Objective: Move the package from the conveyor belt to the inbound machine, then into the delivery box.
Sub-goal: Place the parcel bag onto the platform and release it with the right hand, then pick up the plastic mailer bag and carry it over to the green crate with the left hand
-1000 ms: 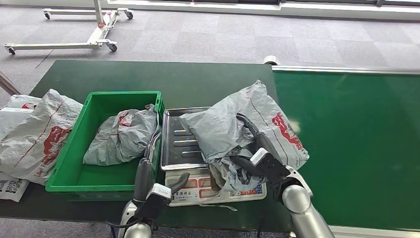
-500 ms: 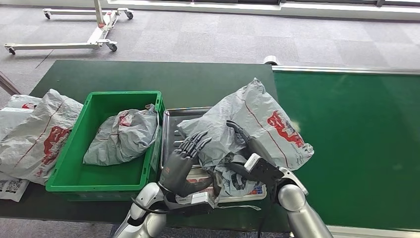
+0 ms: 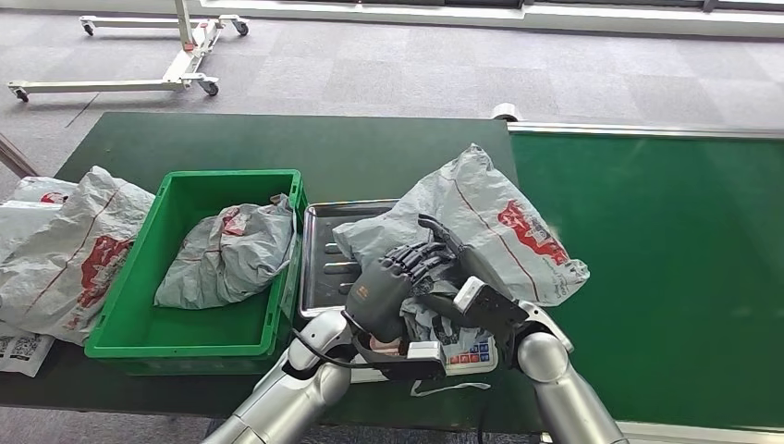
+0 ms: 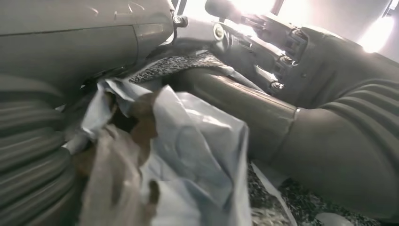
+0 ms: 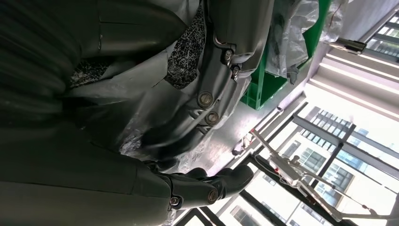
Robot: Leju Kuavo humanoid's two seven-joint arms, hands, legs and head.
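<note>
Left hand [image 3: 381, 294]: fingers curled onto the near, crumpled end of the grey courier bag [image 3: 481, 227], gripping it. In the left wrist view, folds of the bag [image 4: 188, 155] are bunched against the left hand [image 4: 33, 155]; the fingertips are hidden by the plastic.

Right hand [image 3: 462, 277]: directly beside the left, on the same end of the bag, with its dark fingers [image 3: 442, 231] laid up over the plastic. The right wrist view shows grey film [image 5: 141, 108] close against dark fingers, but not whether this hand [image 5: 70, 155] holds the bag as well. How much film either hand encloses cannot be made out.

The bag lies across the steel weighing pan [image 3: 324, 268] of the scale, just beyond both hands. Its long axis runs from the hands' near-left end away to the far right. The far end overhangs onto the green conveyor belt [image 3: 666, 259], right of the right hand. A red printed mark faces up on that side. The bag and both hands cover much of the scale's keypad [image 3: 471, 353].

Left of the left hand, touching the pan's edge, stands a green crate [image 3: 153, 324] holding another grey bag [image 3: 226, 259]. Further left, more bags [image 3: 69, 245] lie on the table, cut off by the frame edge.
</note>
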